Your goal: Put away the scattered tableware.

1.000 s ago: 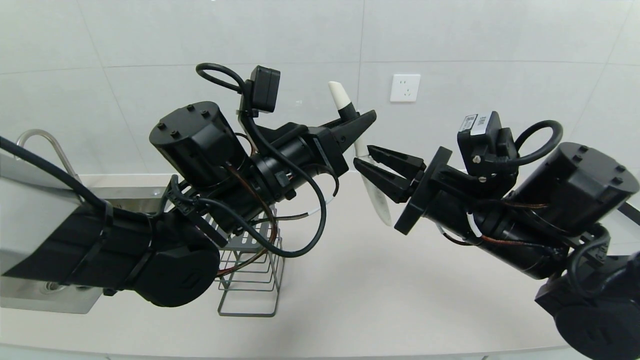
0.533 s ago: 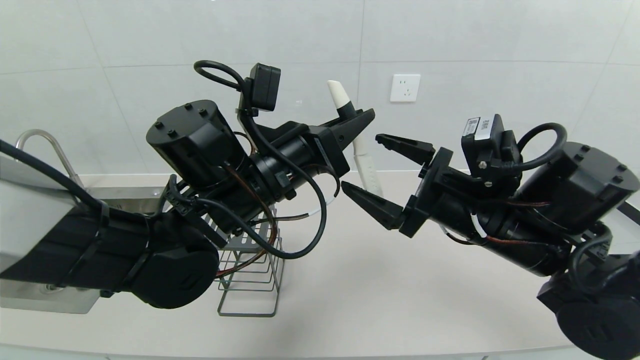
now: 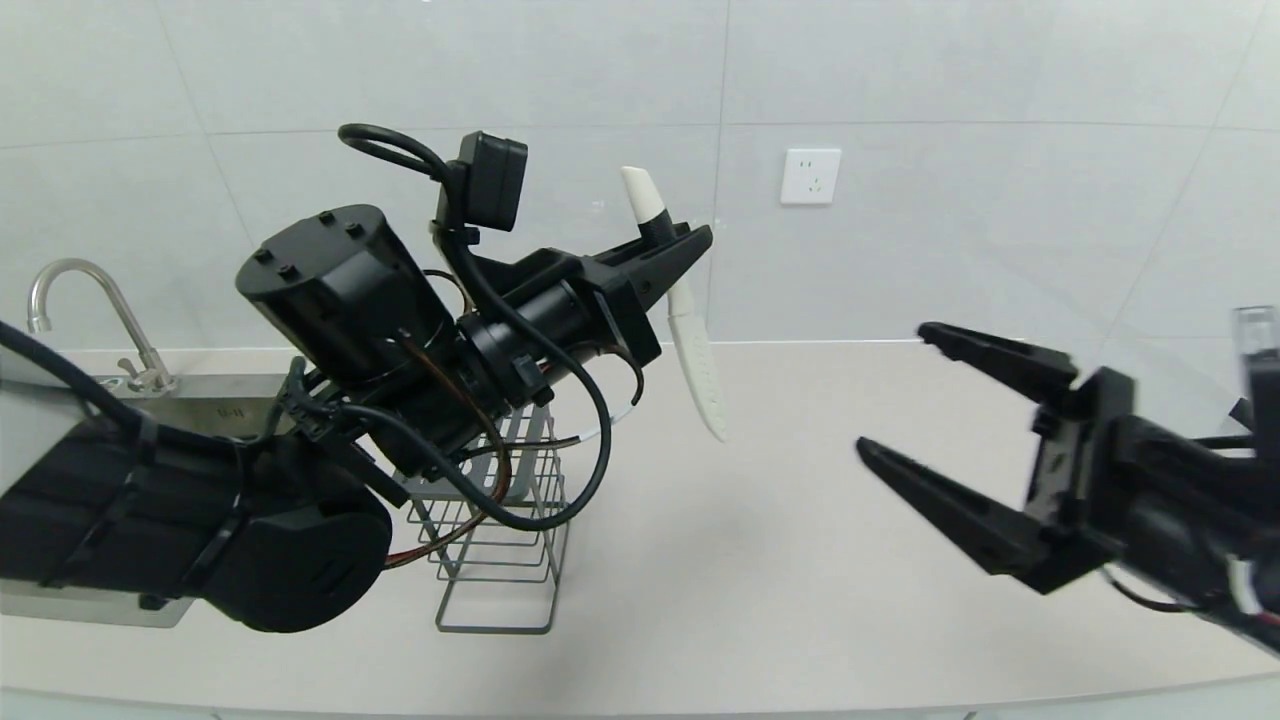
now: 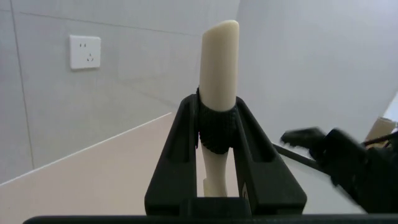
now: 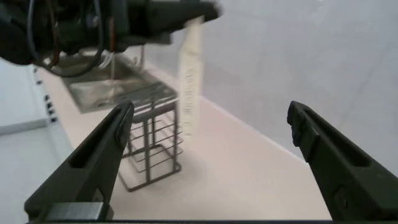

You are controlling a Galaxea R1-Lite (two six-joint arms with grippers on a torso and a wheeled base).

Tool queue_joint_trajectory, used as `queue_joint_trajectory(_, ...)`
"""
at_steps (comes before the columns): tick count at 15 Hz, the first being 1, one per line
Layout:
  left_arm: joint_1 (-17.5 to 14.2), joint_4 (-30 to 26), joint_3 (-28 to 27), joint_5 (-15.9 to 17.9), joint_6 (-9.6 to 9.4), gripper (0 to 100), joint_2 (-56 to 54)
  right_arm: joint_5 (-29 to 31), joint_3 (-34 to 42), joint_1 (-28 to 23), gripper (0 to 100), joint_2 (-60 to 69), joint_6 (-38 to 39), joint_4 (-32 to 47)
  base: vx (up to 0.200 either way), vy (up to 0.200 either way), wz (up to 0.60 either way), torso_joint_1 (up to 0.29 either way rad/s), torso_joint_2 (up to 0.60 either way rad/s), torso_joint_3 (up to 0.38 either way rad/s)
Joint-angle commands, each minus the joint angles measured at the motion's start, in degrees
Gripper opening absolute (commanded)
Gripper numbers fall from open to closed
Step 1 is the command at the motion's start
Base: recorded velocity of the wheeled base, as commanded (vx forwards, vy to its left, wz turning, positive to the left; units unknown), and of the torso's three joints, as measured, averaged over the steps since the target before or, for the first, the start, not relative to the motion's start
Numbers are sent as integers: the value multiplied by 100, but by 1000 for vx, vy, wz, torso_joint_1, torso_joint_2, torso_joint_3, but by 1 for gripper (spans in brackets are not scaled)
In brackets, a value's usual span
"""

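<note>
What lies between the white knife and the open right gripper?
Nothing stands there: in the head view only bare beige countertop shows between the white knife and the black right gripper.

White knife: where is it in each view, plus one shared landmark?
Head view: white knife hangs blade-down from the left gripper.
Left wrist view: handle upright between that gripper's fingers.
Right wrist view: blade hanging, wire rack beyond it.
Shared landmark: the left gripper clamping it.

Black arms [image 3: 330, 290], looped cables [image 3: 606, 436], pointed jaws
</note>
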State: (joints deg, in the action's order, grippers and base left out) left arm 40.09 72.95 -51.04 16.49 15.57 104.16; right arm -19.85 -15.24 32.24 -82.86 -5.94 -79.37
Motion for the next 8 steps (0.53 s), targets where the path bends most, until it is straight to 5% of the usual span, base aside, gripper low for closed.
queue_joint_trajectory(1, -19, 9, 209, 3, -54, 0, -343, 16, 882, -1344, 100, 2327, 154, 80, 0, 0, 0, 0, 0, 0)
queue_joint_trajectory(4, -63, 202, 323, 3, -54, 0, -396, 16, 1348, -2302, 100, 4744, 268, 651, 0, 0, 0, 0, 0, 0)
queue_joint_trajectory(8, -195, 308, 367, -6, -71, 0, -405, 42, 1471, -2679, 100, 6001, 348, 1574, 0, 0, 0, 0, 0, 0)
